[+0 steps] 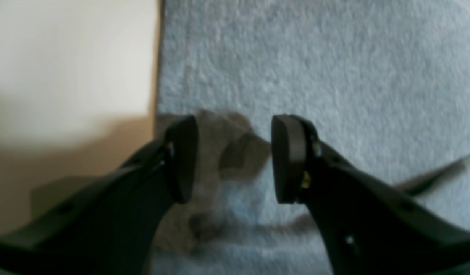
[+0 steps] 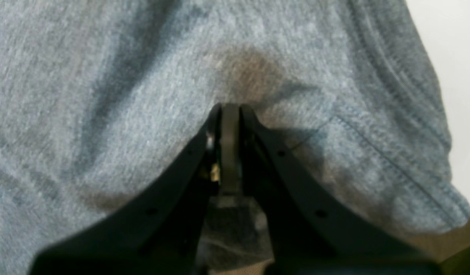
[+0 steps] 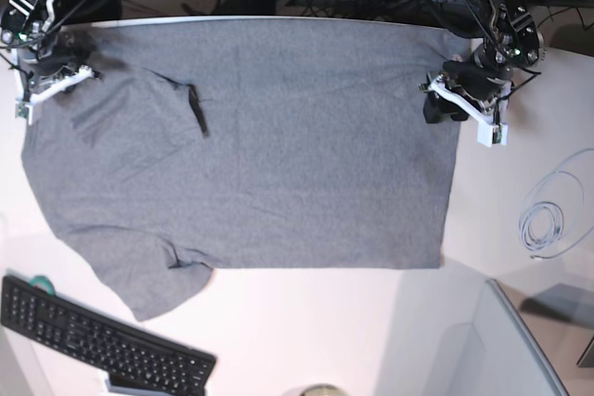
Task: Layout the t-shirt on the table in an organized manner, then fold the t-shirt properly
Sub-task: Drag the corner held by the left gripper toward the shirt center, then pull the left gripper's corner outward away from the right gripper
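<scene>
We were in the laying-out step: the shirt [image 3: 269, 146] lay spread nearly flat on the table [image 3: 371, 331], covering most of its far half, hem side toward our left gripper [image 1: 235, 158] and collar side toward our right gripper [image 2: 230, 114]. A sleeve [image 3: 153, 289] stuck out toward the keyboard [image 3: 93, 340], and a dark crease [image 3: 198, 110] sat in the cloth near the right gripper.

Our left gripper's jaws stood apart over the shirt's edge, with nothing between the pads [image 1: 286, 158] but cloth lying below; we judged it to be free of the hem. Our right gripper's jaws were pressed together down on the fabric by the far collar-side corner, beside a stitched hem; whether a pinch of cloth sat between them we could not tell.

The layout looked close to done. Next, we judged, the crease wanted smoothing, then the folding could start with both grippers on matching edges of the shirt.
</scene>
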You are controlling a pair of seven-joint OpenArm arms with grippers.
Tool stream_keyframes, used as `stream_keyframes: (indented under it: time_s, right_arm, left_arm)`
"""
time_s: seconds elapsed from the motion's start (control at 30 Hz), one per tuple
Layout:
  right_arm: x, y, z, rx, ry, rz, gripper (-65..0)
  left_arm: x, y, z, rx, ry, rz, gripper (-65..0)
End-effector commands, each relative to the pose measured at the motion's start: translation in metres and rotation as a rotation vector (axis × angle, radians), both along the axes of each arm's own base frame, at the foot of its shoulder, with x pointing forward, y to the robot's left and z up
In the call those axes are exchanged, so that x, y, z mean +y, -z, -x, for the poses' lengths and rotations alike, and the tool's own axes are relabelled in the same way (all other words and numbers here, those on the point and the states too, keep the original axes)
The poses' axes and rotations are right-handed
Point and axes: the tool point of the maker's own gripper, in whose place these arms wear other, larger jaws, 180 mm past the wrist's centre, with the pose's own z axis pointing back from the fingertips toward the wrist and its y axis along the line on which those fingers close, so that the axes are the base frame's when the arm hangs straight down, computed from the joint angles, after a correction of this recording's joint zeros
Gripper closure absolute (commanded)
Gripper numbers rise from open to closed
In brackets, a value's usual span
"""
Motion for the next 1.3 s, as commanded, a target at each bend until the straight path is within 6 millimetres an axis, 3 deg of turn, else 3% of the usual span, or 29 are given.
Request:
stream_keyframes:
  time_s: [0.0,0.13,0.4,0.7,0.77,0.9,1.13,1.27]
  right_arm:
    - [-0.006,-0.008,-0.008,-0.032,-0.004,0.02,-0.8]
    - [-0.006,-0.008,-0.008,-0.032,-0.004,0.02,-0.8]
    - [-0.005,-0.008,-0.008,-0.033,-0.004,0.019,-0.8]
    - [-0.005,-0.008,-0.007,-0.032,-0.004,0.019,-0.8]
    - [-0.005,-0.008,-0.008,-0.033,-0.004,0.019,-0.8]
    - [-0.005,-0.008,-0.008,-0.033,-0.004,0.019,-0.8]
    - [-0.006,-0.007,-0.007,-0.029,0.001,0.019,-0.8]
    - [-0.007,-0.007,-0.007,-0.029,0.002,0.019,-0.8]
  left_arm:
    - [0.004,-0.011,-0.012,-0.049,0.0,-0.007,-26.3]
    - [0.004,-0.011,-0.012,-0.048,0.002,-0.01,-22.1]
    - [0.002,0.005,-0.005,-0.002,-0.01,0.017,-23.2]
    - [0.004,0.005,-0.005,-0.001,-0.01,0.017,-21.9]
    - [0.004,0.005,-0.005,-0.002,-0.012,0.016,-18.6]
    - [0.006,0.003,-0.006,-0.009,-0.013,0.01,0.0]
    - [0.013,0.0,-0.004,-0.011,-0.014,-0.003,0.0]
    - [0.036,-0.016,-0.005,-0.053,-0.075,-0.037,0.0]
